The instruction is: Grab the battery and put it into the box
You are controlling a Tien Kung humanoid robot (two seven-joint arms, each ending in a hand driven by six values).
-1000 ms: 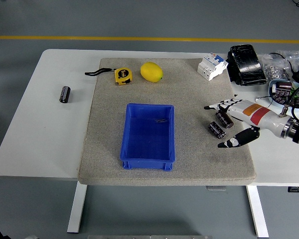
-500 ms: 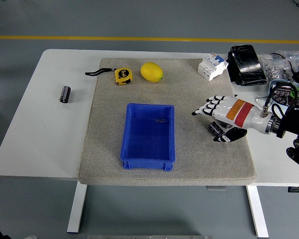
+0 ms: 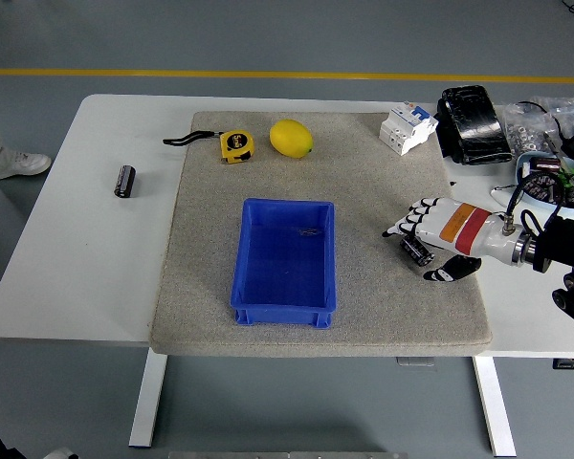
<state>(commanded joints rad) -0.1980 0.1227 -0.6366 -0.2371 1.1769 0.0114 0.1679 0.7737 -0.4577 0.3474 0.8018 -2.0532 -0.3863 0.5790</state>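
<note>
The right hand (image 3: 438, 241) is lying over a battery (image 3: 416, 251) on the mat (image 3: 364, 182), fingers spread, not gripping it. The blue box (image 3: 285, 260) is sitting just left. Another battery (image 3: 124, 181) is lying far left on the table (image 3: 96, 249).

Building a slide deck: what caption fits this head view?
Right hand lowered over a battery on the grey mat, right of the blue box.
</note>
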